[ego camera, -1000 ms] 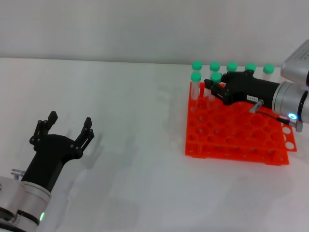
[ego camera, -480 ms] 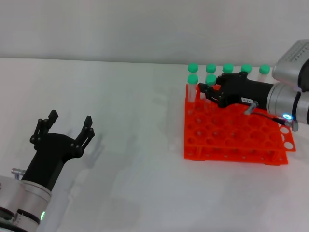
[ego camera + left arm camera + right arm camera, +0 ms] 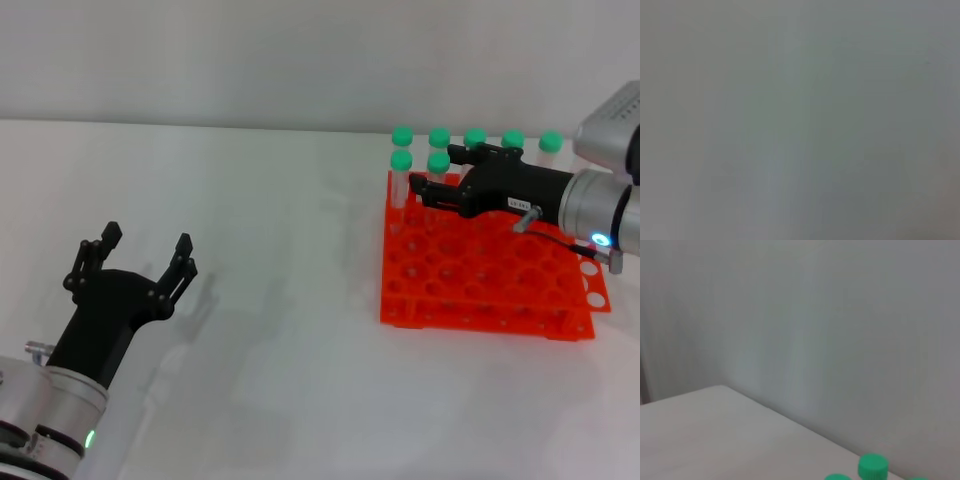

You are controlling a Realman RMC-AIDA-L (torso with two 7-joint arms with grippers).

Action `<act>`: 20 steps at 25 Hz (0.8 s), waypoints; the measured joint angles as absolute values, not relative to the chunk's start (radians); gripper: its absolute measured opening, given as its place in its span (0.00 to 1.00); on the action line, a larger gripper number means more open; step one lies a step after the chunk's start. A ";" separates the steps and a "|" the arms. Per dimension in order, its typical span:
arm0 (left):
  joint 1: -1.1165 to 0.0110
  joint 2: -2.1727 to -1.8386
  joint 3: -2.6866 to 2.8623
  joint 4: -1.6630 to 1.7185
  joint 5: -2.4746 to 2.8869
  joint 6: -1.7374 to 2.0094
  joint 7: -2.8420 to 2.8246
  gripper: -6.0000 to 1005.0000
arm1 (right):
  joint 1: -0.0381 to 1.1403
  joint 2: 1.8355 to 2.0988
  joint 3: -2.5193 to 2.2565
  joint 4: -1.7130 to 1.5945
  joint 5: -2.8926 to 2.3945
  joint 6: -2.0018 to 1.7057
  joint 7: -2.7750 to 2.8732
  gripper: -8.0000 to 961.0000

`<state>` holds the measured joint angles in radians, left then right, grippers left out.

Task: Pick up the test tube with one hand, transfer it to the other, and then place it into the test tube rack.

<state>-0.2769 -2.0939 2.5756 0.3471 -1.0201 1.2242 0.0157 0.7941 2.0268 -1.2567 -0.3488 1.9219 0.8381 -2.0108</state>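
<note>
The orange-red test tube rack (image 3: 480, 275) lies on the white table at the right. Several green-capped tubes stand along its far edge. The test tube (image 3: 438, 161) stands upright in a second-row hole beside another tube (image 3: 401, 160). My right gripper (image 3: 434, 170), on the blue-lit arm, is open; its fingers (image 3: 425, 187) straddle that tube without clamping it. My left gripper (image 3: 143, 250), on the green-lit arm, is open and empty over the bare table at the front left. The right wrist view shows only green caps, the table and the wall. The left wrist view shows only grey.
The back row of tubes (image 3: 475, 137) stands just behind my right gripper. Most rack holes nearer to me hold nothing. A pale wall runs along the far edge of the table.
My right gripper's fingers have spread apart around the tube, which now stands in the rack. The rack and its tubes shifted slightly left. The left arm has barely moved.
</note>
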 joint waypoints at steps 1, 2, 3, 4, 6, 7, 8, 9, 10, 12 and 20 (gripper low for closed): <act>-0.278 -2.094 2.576 0.347 -1.020 1.224 0.014 0.86 | 0.788 2.025 -1.257 -0.350 1.925 0.846 -2.007 0.51; -0.281 -2.094 2.575 0.347 -1.020 1.224 0.013 0.86 | 0.779 2.024 -1.256 -0.352 1.925 0.859 -2.003 0.53; -0.282 -2.094 2.576 0.347 -1.020 1.224 0.013 0.86 | 0.770 2.022 -1.254 -0.355 1.925 0.869 -2.000 0.62; -0.284 -2.094 2.575 0.347 -1.020 1.224 0.013 0.86 | 0.757 2.021 -1.253 -0.362 1.925 0.882 -1.997 0.71; -0.285 -2.094 2.574 0.346 -1.020 1.224 0.012 0.86 | 0.721 2.019 -1.252 -0.391 1.925 0.904 -1.987 0.80; -0.286 -2.094 2.571 0.345 -1.020 1.224 0.012 0.86 | 0.701 2.019 -1.253 -0.409 1.925 0.911 -1.980 0.80; -0.287 -2.094 2.570 0.345 -1.020 1.224 0.012 0.86 | 0.678 2.018 -1.254 -0.429 1.925 0.919 -1.972 0.80; -0.287 -2.094 2.568 0.345 -1.020 1.224 0.012 0.86 | 0.655 2.017 -1.255 -0.446 1.925 0.926 -1.965 0.80; -0.288 -2.094 2.568 0.345 -1.020 1.224 0.012 0.86 | 0.631 2.016 -1.253 -0.461 1.925 0.939 -1.962 0.80; -0.288 -2.094 2.568 0.345 -1.020 1.224 0.012 0.86 | 0.583 2.014 -1.237 -0.481 1.925 0.964 -1.963 0.80; -0.301 -2.092 2.567 0.344 -1.021 1.224 0.010 0.86 | 0.402 2.019 -1.005 -0.382 2.135 1.091 -2.333 0.79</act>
<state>-0.3011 -2.0923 2.5666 0.3442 -1.0206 1.2243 0.0100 0.4025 2.0193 -1.0055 -0.3822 2.1346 1.0913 -2.3329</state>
